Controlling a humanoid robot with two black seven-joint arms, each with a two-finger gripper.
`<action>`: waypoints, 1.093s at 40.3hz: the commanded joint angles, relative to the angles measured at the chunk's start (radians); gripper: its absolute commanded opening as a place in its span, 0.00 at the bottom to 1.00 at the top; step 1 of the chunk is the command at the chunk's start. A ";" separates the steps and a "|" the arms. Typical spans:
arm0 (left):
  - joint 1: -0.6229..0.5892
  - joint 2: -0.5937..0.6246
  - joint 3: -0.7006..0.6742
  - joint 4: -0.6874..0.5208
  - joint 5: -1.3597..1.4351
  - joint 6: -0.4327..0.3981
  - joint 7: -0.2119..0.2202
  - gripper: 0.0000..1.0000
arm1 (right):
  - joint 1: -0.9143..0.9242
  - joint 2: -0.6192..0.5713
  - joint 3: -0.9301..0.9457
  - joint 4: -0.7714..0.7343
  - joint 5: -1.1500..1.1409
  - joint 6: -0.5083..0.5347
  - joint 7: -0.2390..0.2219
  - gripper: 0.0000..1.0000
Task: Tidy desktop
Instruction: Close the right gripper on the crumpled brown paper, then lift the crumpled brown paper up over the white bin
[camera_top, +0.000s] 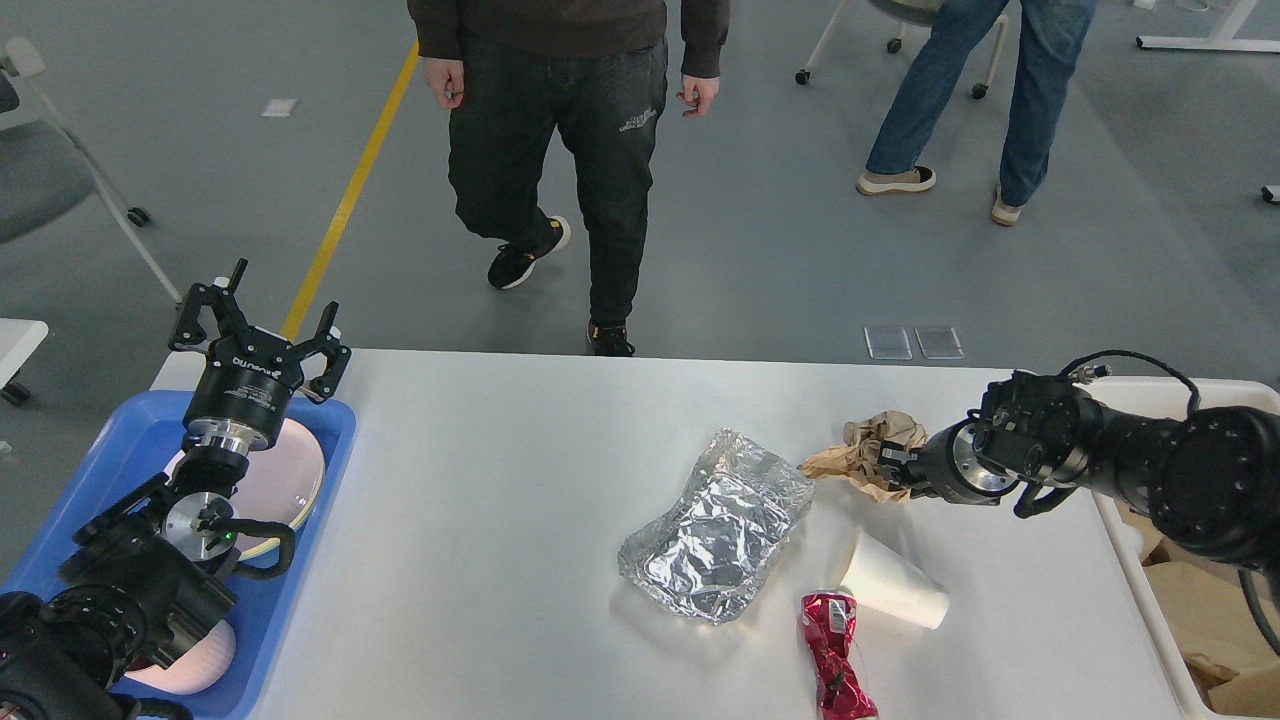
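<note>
The white desktop (500, 480) carries a crumpled sheet of silver foil (720, 525), a white paper cup (890, 580) lying on its side, a crushed red wrapper (835, 655) and a wad of brown crumpled paper (860, 450). My right gripper (888, 466) reaches in from the right, low over the table, and is shut on the right side of the brown paper; its fingertips are partly buried in the wad. My left gripper (260, 320) points level, away from me, and is open over the far end of the blue tray (120, 430), holding nothing.
The blue tray holds pink plates (295, 475), partly covered by my left arm. A cream bin (1150, 600) with brown paper inside sits off the table's right edge. Two people (560, 120) stand beyond the far edge. An office chair (40, 170) is at the far left.
</note>
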 joint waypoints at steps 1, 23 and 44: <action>0.000 0.000 0.000 0.000 0.000 0.000 0.000 0.96 | 0.011 0.000 0.000 0.002 0.002 0.033 -0.006 0.00; 0.000 0.000 0.000 0.000 0.000 0.000 0.000 0.96 | 0.258 -0.136 0.000 0.190 0.016 0.194 -0.007 0.00; 0.000 0.000 0.000 0.000 0.000 0.000 -0.001 0.96 | 0.764 -0.287 -0.330 0.351 0.017 0.572 0.002 0.00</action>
